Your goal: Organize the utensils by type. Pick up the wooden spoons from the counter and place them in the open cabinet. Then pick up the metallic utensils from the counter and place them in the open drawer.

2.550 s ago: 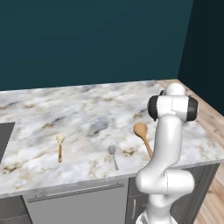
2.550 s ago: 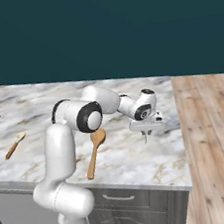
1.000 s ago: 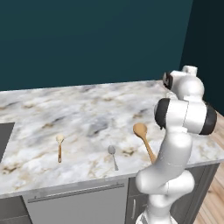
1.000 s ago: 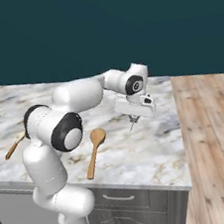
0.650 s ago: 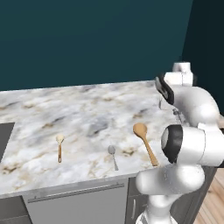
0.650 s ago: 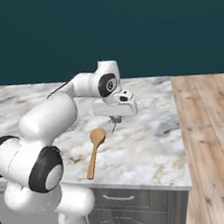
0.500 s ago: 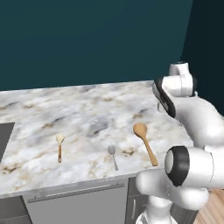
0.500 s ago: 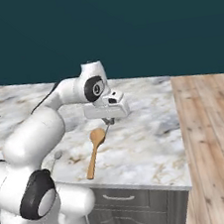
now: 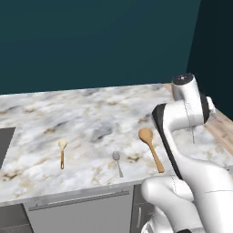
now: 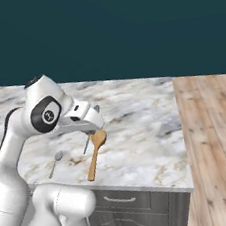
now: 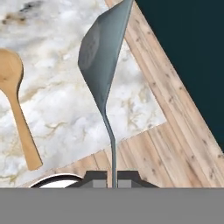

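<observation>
Handle of a grey metal utensil with a wide flat head [image 11: 101,57] is being squeezed by the closed end effector [image 11: 113,177], so it is being held above the white marble counter [image 11: 61,100] without slipping.

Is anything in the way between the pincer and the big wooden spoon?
Yes. The pincer is shut on a grey metal spatula, which sticks out in front of it. Apart from that, nothing lies on the counter between it and the big wooden spoon.
</observation>
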Controlling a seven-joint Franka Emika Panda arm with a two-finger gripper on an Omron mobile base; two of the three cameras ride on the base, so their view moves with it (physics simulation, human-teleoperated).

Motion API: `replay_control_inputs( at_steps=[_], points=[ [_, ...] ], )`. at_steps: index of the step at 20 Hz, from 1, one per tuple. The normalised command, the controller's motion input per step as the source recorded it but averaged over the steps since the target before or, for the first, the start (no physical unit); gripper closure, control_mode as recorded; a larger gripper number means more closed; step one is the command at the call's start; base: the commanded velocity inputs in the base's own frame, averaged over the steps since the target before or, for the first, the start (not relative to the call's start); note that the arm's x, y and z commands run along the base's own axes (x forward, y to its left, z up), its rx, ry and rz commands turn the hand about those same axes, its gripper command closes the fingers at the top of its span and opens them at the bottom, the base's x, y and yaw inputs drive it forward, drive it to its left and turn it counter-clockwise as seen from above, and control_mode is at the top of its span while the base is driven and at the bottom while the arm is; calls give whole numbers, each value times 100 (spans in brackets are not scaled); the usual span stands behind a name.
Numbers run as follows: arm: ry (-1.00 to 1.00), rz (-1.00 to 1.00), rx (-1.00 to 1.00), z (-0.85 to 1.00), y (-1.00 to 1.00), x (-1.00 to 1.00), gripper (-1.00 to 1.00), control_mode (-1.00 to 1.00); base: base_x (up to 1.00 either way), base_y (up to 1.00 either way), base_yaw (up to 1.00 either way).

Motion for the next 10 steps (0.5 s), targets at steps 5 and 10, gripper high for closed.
replay_control_inputs(
  at_steps=[5,10],
  points=[
    [1,-1,-9,61,31,-40,100,-100,0,0,0],
    [11,0,-16,40,48,-11,100,-100,0,0,0]
  ],
)
